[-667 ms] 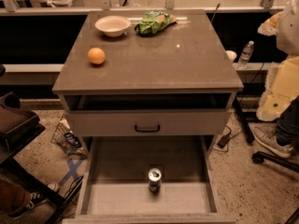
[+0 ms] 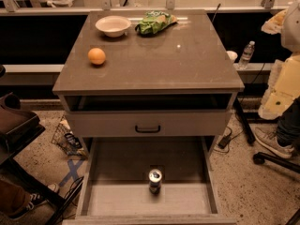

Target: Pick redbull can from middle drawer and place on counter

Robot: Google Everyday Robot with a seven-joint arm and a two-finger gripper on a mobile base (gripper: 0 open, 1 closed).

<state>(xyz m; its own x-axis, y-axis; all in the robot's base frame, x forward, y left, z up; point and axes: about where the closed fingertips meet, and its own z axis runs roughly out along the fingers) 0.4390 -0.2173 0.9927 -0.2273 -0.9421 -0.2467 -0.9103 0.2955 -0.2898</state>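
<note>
The gripper [image 2: 274,104] hangs at the right edge of the view, a pale shape beside the cabinet's right side and higher in the view than the drawer fronts. How far open it is I cannot tell. It holds nothing and touches nothing, and it is well apart from the can.

The can [image 2: 155,180] stands upright on the floor of the open drawer [image 2: 117,201], about midway between the side walls. It touches neither wall, and bare floor lies on every side of it. The drawer is pulled out toward the camera. Above its back part sits the front of the upper drawer [image 2: 108,123], with a dark handle, drawn out a little under the counter's edge.

The counter [image 2: 159,67] has wide bare room across its front and right. An orange [image 2: 97,56] lies near the left edge. A white bowl [image 2: 113,26] and a green bag [image 2: 154,22] sit side by side at the back.

To the right are a water bottle [image 2: 246,54] and, on the floor, a shoe [image 2: 269,142].
</note>
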